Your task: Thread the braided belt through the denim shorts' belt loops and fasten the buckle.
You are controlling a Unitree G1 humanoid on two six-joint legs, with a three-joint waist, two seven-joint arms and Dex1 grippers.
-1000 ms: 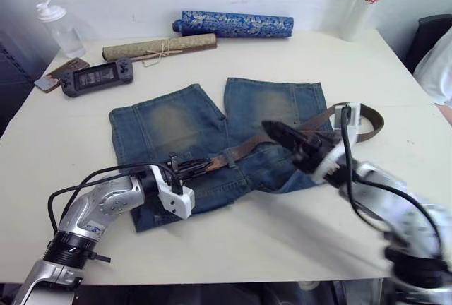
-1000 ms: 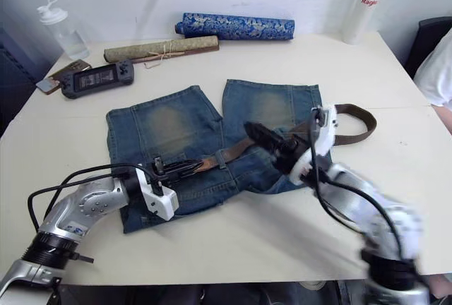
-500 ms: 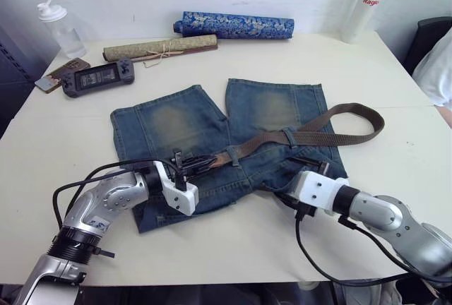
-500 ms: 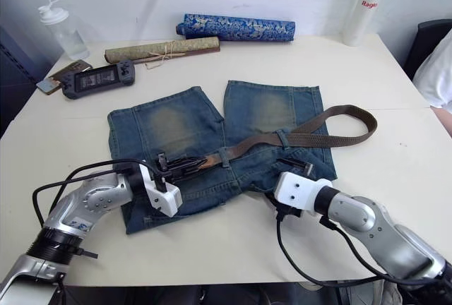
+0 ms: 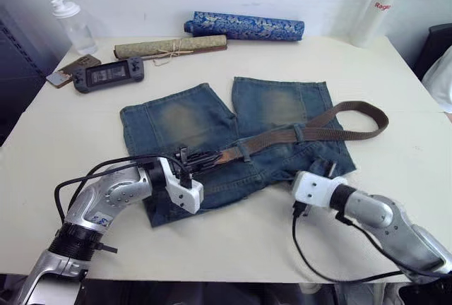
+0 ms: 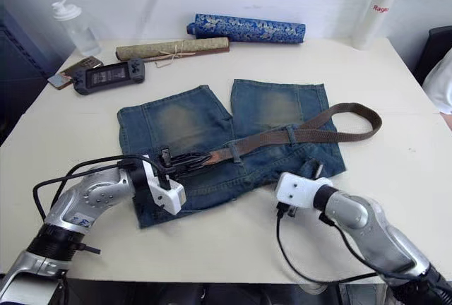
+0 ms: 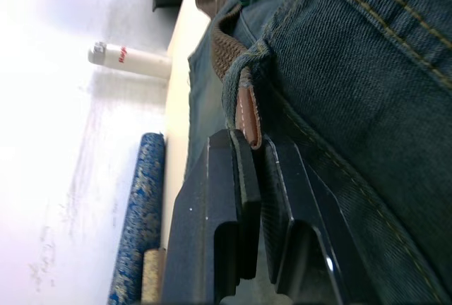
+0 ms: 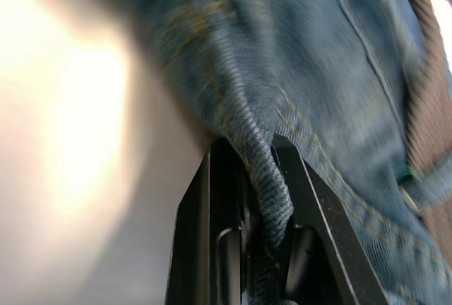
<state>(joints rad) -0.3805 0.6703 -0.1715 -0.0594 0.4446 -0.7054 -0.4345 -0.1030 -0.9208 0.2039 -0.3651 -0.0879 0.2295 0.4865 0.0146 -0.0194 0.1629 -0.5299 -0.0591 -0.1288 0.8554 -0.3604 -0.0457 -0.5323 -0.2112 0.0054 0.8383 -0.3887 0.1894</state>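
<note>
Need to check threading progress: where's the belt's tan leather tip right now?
In the left wrist view, the tan tip sits between the left gripper fingers, on the denim shorts near their left waistband.

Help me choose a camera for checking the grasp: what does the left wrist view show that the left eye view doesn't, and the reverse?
Left wrist view: the tan leather tip of the dark-brown braided belt, pinched between the left tool's black fingers.

Left eye view: the belt's far end curling off the faded blue denim shorts onto the white table, the right tool gripping the shorts' edge, and a black handheld console.

Both: belt, shorts, blue patterned roll, white bottle.
</note>
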